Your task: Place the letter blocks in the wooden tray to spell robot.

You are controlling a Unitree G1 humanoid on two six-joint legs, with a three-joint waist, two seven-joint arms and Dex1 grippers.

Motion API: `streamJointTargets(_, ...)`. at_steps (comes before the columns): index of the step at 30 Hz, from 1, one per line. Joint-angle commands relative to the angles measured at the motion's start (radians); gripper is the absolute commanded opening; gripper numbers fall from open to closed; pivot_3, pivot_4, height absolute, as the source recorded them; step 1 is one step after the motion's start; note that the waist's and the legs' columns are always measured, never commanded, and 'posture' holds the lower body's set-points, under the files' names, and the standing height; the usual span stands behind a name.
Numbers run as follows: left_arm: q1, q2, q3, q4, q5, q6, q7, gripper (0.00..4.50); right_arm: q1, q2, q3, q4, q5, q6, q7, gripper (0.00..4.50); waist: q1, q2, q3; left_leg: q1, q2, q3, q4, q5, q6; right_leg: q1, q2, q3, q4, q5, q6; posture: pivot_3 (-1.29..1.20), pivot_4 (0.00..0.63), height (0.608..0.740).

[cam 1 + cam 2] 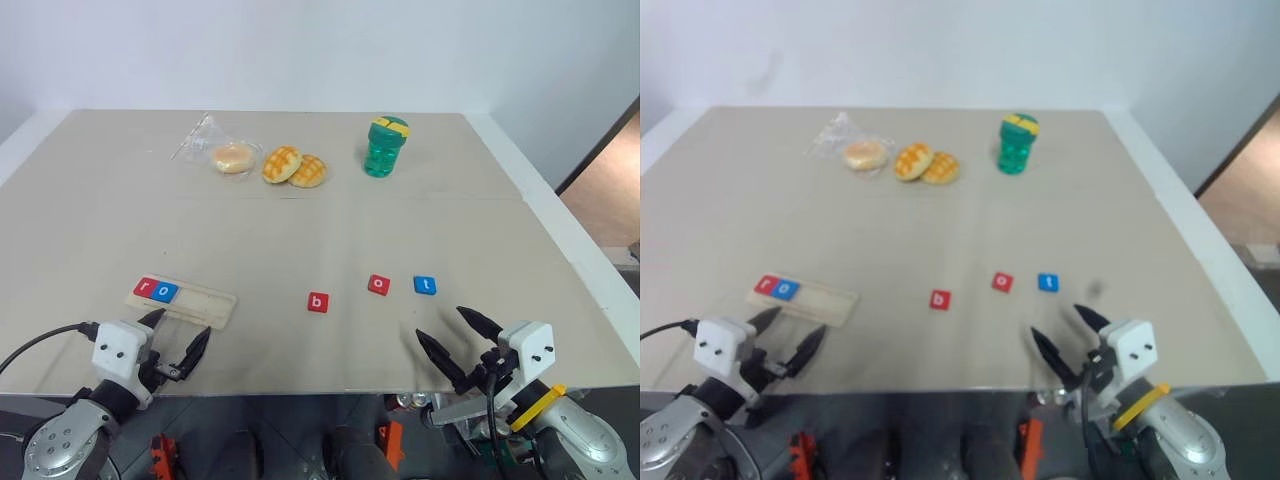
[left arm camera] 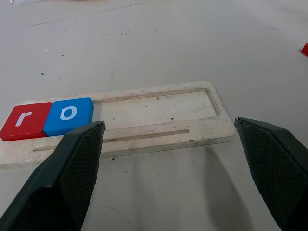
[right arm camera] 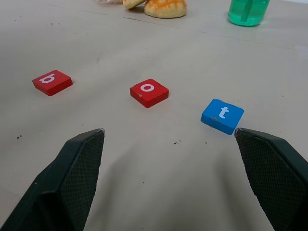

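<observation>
The wooden tray [image 1: 181, 301] holds red r [image 1: 146, 288] and blue o [image 1: 166, 292] at its 9 o'clock end. Red b [image 1: 317, 301], red o [image 1: 379, 284] and blue t [image 1: 425, 285] lie loose on the desk [image 1: 300, 220]. Left hand [image 1: 178, 345] and right hand [image 1: 458, 338] both gape wide, empty.

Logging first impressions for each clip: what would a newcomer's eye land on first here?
Probably the bright tiles: a red r and blue o sit at one end of the wooden tray, while a red b, red o and blue t lie loose on the table to its right. Next, the left hand and right hand, both open at the near edge.
</observation>
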Motion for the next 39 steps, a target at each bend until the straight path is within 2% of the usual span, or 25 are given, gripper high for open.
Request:
streamJointTargets(1,-0.002,0.021,-0.009,-0.029,-0.030,-0.001,-0.043,4.50,-0.009,-0.011,0.005,-0.034,-0.001,-0.007,0.010,4.48,0.000,0.000,0.000,0.000,0.000,0.000,0.000,0.000,0.000,0.000,0.000,0.000,0.000,0.000,0.000,0.00,0.150,0.740)
streamJointTargets(9,-0.015,0.056,-0.016,-0.032,-0.100,0.011,-0.126,4.50,-0.028,-0.019,0.026,-0.003,-0.003,-0.019,0.045,4.48,0.000,0.000,0.000,0.000,0.000,0.001,0.000,0.000,0.000,0.000,0.000,0.000,0.000,0.000,0.000,0.00,0.150,0.740)
streamJointTargets(12,-0.045,0.127,-0.031,-0.014,-0.088,0.000,-0.203,4.50,-0.053,-0.044,0.045,0.005,0.009,-0.016,0.094,4.48,0.000,0.000,0.000,0.000,0.000,0.002,0.000,0.000,0.000,0.000,0.001,0.000,0.000,0.000,0.000,0.00,0.150,0.740)
streamJointTargets(18,-0.298,0.401,-0.067,0.244,-0.052,-0.105,-0.549,4.50,-0.250,-0.138,0.127,0.015,0.088,0.100,0.208,4.48,0.000,0.001,0.002,0.005,-0.001,0.003,0.000,0.001,0.001,0.002,0.002,-0.001,0.000,0.001,-0.001,0.00,0.150,0.740)
streamJointTargets(24,-0.624,0.539,-0.164,0.539,-0.062,-0.136,-0.868,4.50,-0.409,-0.157,0.200,0.006,0.128,0.195,0.236,4.48,0.000,0.001,0.002,0.002,-0.001,0.006,-0.001,0.000,0.001,0.000,0.001,-0.001,0.000,0.001,0.000,0.00,0.150,0.740)
streamJointTargets(27,-0.780,0.560,-0.244,0.705,-0.008,-0.195,-1.013,4.50,-0.472,-0.148,0.228,0.006,0.125,0.229,0.222,4.48,0.001,0.001,0.002,0.000,-0.003,0.005,0.000,-0.004,0.003,-0.001,0.002,-0.001,0.000,0.001,0.007,0.00,0.150,0.740)
streamJointTargets(31,-0.945,0.549,-0.357,0.875,0.034,-0.258,-1.142,4.50,-0.514,-0.137,0.241,-0.012,0.129,0.271,0.186,4.48,0.003,0.001,0.002,-0.010,-0.003,0.000,0.000,-0.005,0.004,-0.008,0.004,-0.005,0.002,0.001,0.005,0.00,0.150,0.740)
streamJointTargets(34,-1.053,0.536,-0.451,1.008,0.055,-0.329,-1.156,4.50,-0.517,-0.133,0.236,-0.037,0.132,0.294,0.155,4.48,0.003,0.001,0.002,-0.014,-0.003,-0.004,0.001,-0.005,0.004,-0.010,0.005,-0.009,0.002,0.001,0.004,0.00,0.150,0.740)
streamJointTargets(39,-1.132,0.548,-0.580,1.093,0.026,-0.408,-1.156,4.50,-0.501,-0.133,0.228,-0.078,0.138,0.320,0.118,4.48,0.001,0.001,0.002,-0.016,-0.002,-0.007,0.002,-0.005,0.004,-0.011,0.005,-0.011,0.003,0.001,0.004,0.00,0.150,0.740)
